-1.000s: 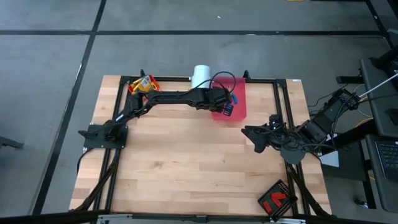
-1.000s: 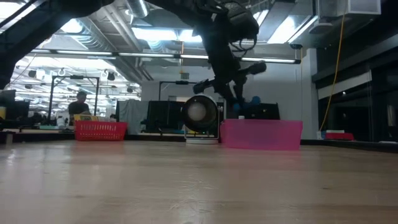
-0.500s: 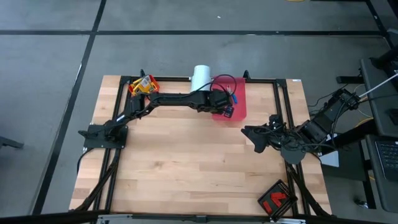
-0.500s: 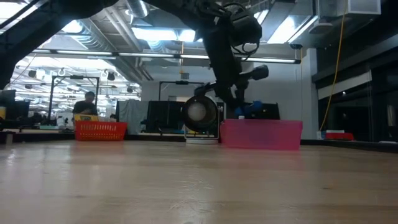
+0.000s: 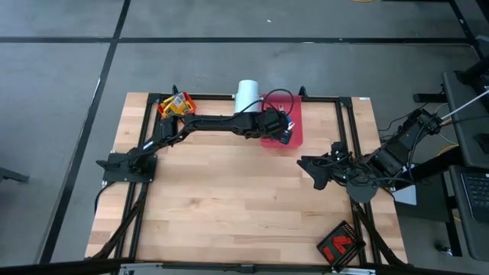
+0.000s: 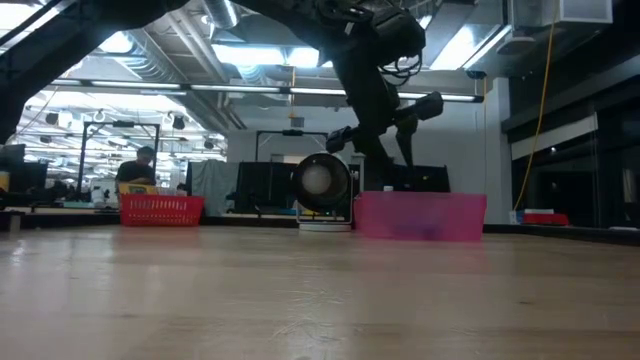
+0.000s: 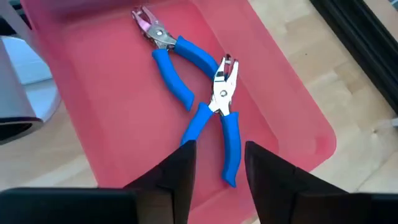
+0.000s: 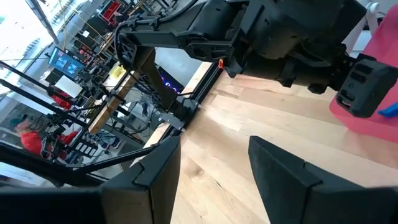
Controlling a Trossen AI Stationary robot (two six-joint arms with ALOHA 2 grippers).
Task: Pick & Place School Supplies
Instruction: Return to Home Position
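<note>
pink bin (image 7: pixel 106 118) holds two blue punchers (image 7: pixel 219 102) (image 7: pixel 177 53), left tool (image 7: pixel 219 152) above

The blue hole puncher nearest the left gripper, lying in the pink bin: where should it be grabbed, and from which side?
Probably from straight above, since the hole puncher lies flat on the pink bin floor. Pinch across the blue handles just behind the metal head, where they converge; farther back they splay apart. The second puncher lies close by that head; keep clear.
</note>
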